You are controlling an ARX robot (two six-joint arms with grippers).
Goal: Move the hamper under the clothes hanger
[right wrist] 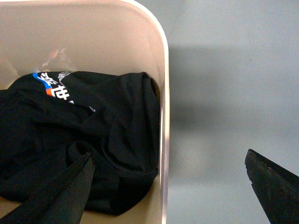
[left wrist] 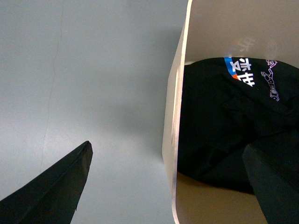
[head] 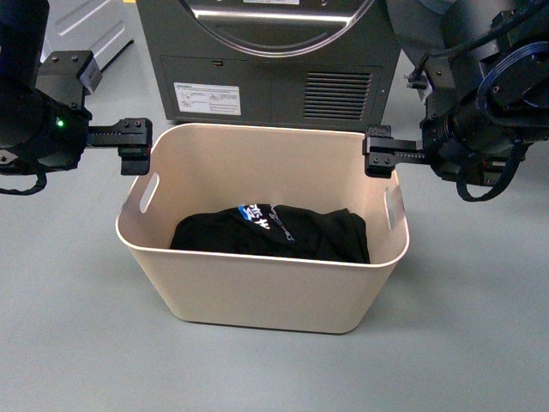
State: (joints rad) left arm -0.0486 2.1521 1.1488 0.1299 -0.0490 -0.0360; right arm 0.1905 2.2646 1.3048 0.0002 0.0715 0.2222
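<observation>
On the grey floor, right in front of the laundry machine, the hamper is sitting with a black printed garment bunched up inside. No clothes hanger is showing anywhere, so I'm guessing the actual move isn't happening yet, only the grab. The left gripper and right gripper are each straddling a short-side rim, jaws spread wide, one finger inside, one outside, clamping nothing

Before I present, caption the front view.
Open left gripper and right gripper straddle walls of the hamper; black garment inside.
</observation>
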